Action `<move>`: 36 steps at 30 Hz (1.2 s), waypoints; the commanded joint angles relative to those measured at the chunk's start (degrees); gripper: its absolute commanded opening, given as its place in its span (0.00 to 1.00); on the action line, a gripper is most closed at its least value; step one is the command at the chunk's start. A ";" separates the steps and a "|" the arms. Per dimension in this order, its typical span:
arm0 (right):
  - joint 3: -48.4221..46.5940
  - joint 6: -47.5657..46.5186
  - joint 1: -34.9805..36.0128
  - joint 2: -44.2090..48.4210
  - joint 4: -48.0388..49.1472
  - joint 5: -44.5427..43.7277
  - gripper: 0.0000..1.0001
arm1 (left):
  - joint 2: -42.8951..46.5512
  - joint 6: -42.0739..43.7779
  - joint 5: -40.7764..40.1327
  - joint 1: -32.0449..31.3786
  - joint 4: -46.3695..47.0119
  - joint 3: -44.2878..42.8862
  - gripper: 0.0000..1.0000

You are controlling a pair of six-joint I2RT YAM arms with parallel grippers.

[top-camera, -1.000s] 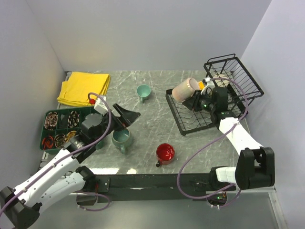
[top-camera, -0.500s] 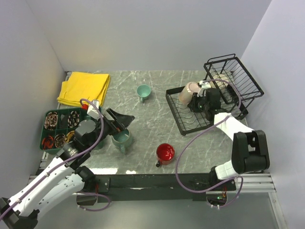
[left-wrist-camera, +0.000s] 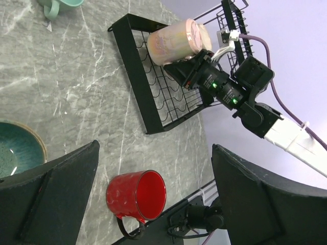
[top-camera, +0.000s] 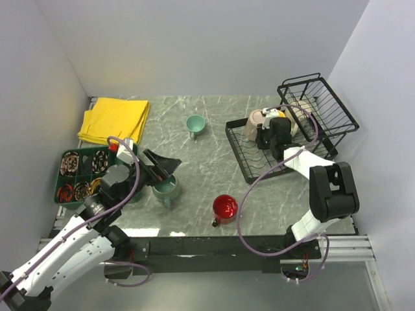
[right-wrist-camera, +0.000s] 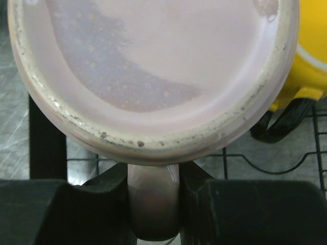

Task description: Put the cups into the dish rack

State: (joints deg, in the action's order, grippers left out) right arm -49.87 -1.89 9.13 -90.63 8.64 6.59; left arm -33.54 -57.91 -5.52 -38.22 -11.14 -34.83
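Over the dish rack (top-camera: pixel 237 152), right pincer (right-wrist-camera: pixel 153 201) clamps pink mug (right-wrist-camera: pixel 153 56) by its handle; left pincer (top-camera: pixel 162 166) gapes.

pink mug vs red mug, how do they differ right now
The pink mug is pale and turned upside down over the dish rack; the red mug is shiny and stands upright on the table. The right gripper clamps the pink mug's handle; nothing touches the red mug. Both have handles.
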 commanded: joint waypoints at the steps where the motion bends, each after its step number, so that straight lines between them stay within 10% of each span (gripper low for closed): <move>1: -6.03 -1.89 0.45 -1.47 10.34 -3.60 0.00 | 1.02 0.87 -1.07 0.25 0.24 0.46 0.96; 18: -11.04 -3.21 0.45 -8.77 8.93 -6.50 0.00 | 3.39 -0.01 -1.69 0.25 -1.70 1.17 0.96; 36: -10.69 -4.79 0.37 -7.64 6.83 -5.19 0.66 | 5.24 -0.63 -0.63 0.25 -7.58 -0.68 0.96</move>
State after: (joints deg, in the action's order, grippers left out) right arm -59.02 -5.80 9.41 -101.84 10.20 1.37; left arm -28.93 -58.17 -6.33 -38.22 -16.29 -33.65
